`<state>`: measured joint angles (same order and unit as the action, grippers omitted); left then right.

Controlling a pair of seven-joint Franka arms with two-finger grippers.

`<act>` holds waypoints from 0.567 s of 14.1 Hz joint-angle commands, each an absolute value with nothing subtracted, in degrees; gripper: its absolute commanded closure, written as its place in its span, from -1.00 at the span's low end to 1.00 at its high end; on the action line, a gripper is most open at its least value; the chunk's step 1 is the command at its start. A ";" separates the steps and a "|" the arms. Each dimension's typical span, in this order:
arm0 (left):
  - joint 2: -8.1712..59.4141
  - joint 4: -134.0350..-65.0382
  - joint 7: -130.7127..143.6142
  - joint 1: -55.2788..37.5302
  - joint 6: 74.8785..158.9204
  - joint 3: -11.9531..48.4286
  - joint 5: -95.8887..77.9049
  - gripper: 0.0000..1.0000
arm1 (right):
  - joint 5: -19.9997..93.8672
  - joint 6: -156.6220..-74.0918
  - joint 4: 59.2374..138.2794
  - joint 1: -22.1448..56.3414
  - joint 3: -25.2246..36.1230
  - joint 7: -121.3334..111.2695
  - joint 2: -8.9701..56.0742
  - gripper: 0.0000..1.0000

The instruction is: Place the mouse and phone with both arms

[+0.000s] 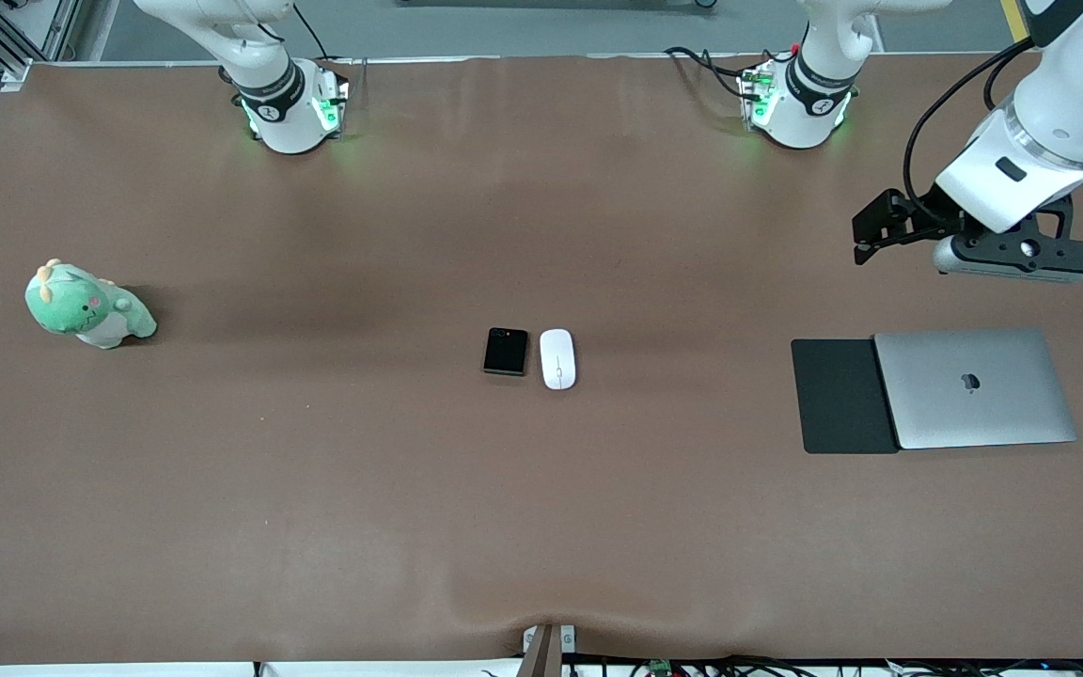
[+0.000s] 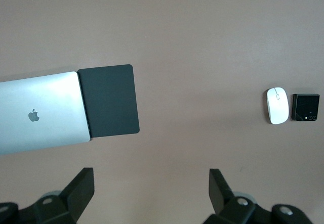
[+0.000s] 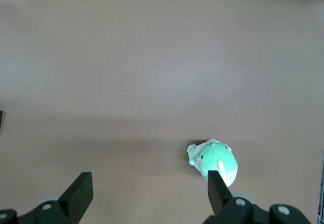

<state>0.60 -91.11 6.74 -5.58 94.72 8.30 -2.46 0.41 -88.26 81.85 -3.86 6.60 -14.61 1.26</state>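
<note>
Small white oval mouse [image 1: 557,358] lies just beside the black square phone [image 1: 505,352] mid-table, well apart from both grippers. Left gripper [image 2: 152,193] hangs spread wide above the grey laptop [image 1: 974,387]; right gripper [image 3: 149,196] gapes over the green plush toy [image 3: 213,160].

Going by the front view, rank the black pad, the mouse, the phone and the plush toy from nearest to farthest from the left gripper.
From the left gripper:
1. Black pad, beside the laptop.
2. Mouse, mid-table.
3. Phone, just past the mouse.
4. Plush toy, at the right arm's end.

Brown matte table [image 1: 316,489], grey floor [image 1: 541,28] past its edge, even overhead light
</note>
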 commanded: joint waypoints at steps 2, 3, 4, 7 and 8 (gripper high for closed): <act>2.02 -89.47 7.91 -5.63 94.31 8.70 -3.08 -1.00 | 0.53 -87.19 80.86 -4.92 5.45 -14.94 0.88 -1.00; 2.11 -89.47 7.82 -5.54 94.31 8.70 -3.08 -1.00 | 0.18 -87.19 80.86 -4.83 5.36 -14.94 0.88 -1.00; 2.11 -89.47 7.82 -5.54 94.31 8.70 -3.08 -1.00 | 0.18 -87.19 80.86 -4.75 5.36 -14.85 0.88 -1.00; 2.20 -89.47 7.74 -5.63 94.31 8.70 -3.25 -1.00 | -0.09 -87.19 80.86 -4.48 5.19 -14.85 0.88 -1.00; 2.20 -89.47 7.65 -5.63 94.31 8.70 -3.34 -1.00 | 0.09 -87.27 80.77 -4.57 5.19 -14.85 0.88 -1.00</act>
<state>1.48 -91.06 6.78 -5.66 94.72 8.51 -2.46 0.41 -88.18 81.44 -3.86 6.03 -14.61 1.26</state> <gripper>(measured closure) 0.000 0.000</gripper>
